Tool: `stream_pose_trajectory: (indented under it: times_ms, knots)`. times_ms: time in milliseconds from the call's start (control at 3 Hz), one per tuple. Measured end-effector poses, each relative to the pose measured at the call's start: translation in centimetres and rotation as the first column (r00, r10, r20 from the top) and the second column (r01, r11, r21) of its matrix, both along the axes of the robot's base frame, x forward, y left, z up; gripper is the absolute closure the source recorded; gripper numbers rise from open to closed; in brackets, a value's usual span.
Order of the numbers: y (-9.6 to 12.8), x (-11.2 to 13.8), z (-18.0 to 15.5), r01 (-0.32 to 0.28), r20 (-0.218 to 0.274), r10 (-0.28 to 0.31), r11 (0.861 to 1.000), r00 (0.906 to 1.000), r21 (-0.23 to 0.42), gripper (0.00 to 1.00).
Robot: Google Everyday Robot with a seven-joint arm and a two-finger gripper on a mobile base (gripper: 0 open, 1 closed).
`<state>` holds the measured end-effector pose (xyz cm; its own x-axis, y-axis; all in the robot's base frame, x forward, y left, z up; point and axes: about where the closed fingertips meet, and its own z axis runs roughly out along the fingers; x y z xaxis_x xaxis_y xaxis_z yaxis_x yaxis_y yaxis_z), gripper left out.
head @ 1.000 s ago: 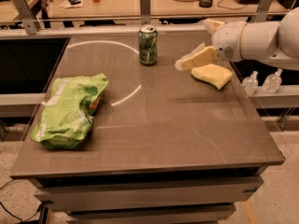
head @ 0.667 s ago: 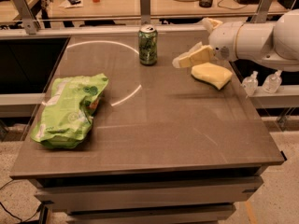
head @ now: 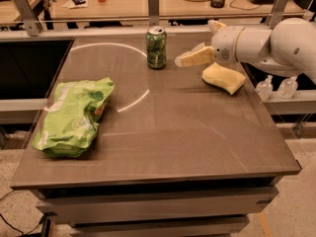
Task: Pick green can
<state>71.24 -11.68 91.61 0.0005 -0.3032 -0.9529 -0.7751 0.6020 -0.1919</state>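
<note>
- Leftward since a second ago, the end effector (head: 194, 43) has edged nearer the green can (head: 156, 47), just right of it, not touching.
- Its jaws stand apart.
- Green can stands upright on the counter (head: 197, 132); sponge (head: 223, 78) lies farther right.

The green can (head: 156, 48) stands upright in the upper middle of the frame, slightly left of centre. It is a small cylinder with a dark green patterned body and a silver metal top and rim, and looks undented. The gripper (head: 182, 61) hovers just to its right, not touching it.
</note>
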Motion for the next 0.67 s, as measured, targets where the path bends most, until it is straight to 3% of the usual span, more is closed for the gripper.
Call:
stream_pose_trajectory:
  times_ms: [667]
  knots:
    - [2.3,3.4,-2.0,-0.036,-0.093,0.039,0.999,0.9948,0.037,0.0]
